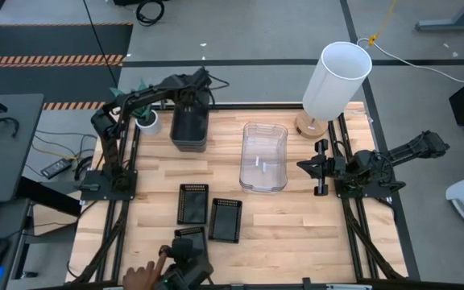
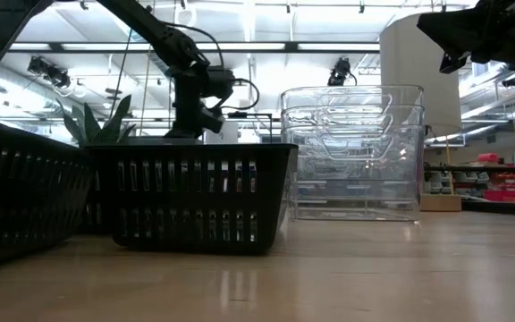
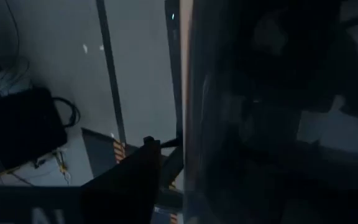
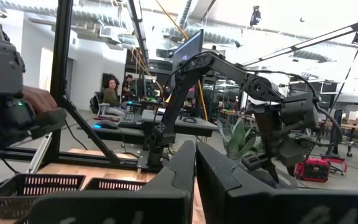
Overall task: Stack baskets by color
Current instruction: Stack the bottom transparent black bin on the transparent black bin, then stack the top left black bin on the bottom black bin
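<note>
The left gripper (image 1: 190, 103) hangs with fingers spread just above the smoky-grey plastic basket stack (image 1: 189, 129); the right gripper (image 1: 311, 167), fingers closed, waits beside the clear plastic bins (image 1: 263, 157).

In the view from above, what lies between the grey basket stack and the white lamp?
The clear basket stack lies between the grey stack and the lamp, in the high view.

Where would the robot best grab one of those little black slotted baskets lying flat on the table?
Probably by a long side wall of the small black basket, coming straight down from above. It sits upright with its open top facing up, so one finger could slip inside the rim and one outside. Its neighbour lies close by, so the wall away from it looks easier.
</note>
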### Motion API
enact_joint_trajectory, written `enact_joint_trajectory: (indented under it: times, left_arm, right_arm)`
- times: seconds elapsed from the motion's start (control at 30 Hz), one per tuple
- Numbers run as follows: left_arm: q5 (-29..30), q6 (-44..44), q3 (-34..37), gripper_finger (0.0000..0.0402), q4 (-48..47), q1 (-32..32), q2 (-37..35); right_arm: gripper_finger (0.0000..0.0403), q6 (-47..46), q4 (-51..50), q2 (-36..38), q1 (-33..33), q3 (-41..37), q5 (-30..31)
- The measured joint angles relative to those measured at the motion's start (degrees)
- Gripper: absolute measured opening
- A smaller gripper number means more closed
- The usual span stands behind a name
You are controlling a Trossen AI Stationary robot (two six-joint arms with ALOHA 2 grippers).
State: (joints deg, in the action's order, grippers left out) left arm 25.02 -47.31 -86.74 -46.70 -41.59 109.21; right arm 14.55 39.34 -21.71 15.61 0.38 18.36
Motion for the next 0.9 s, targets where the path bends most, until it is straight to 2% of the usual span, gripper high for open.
enact_joint_trajectory:
  times: [0.1,0.3,0.4,0.5,0.6,0.7,0.77,0.83,0.9]
  left_arm:
    - [0.7,0.2,0.0,0.0184,0.1,-0.6,0.0]
    - [6.0,0.9,0.0,0.0181,0.1,0.9,-2.4]
    - [5.4,4.6,0.0,0.0178,-0.7,3.0,-5.2]
    - [-1.3,9.3,-0.1,0.0169,-5.0,6.5,-8.4]
    - [-13.9,14.4,-0.1,0.0155,-12.5,10.2,-11.0]
    - [-28.1,22.2,-0.1,0.0141,-19.3,14.1,-12.3]
    - [-35.6,28.1,-0.1,0.0133,-22.8,17.1,-12.4]
    - [-40.5,32.4,-0.1,0.0127,-26.3,20.5,-12.4]
    - [-41.5,34.7,0.2,0.0121,-27.3,25.0,-12.4]
  right_arm:
    - [0.0022,0.0,0.0,0.0,0.0,0.0,0.0]
    - [0.0022,0.0,0.0,0.0,0.0,0.0,0.0]
    - [0.0022,0.0,0.0,0.0,0.0,0.0,0.0]
    - [0.0022,0.0,0.0,0.0,0.0,0.0,0.0]
    - [0.0022,0.0,0.0,0.0,0.0,0.0,0.0]
    - [0.0022,0.0,0.0,0.0,0.0,0.0,0.0]
    - [0.0022,0.0,0.0,0.0,0.0,0.0,0.0]
    - [0.0022,0.0,0.0,0.0,0.0,0.0,0.0]
    - [0.0022,0.0,0.0,0.0,0.0,0.0,0.0]
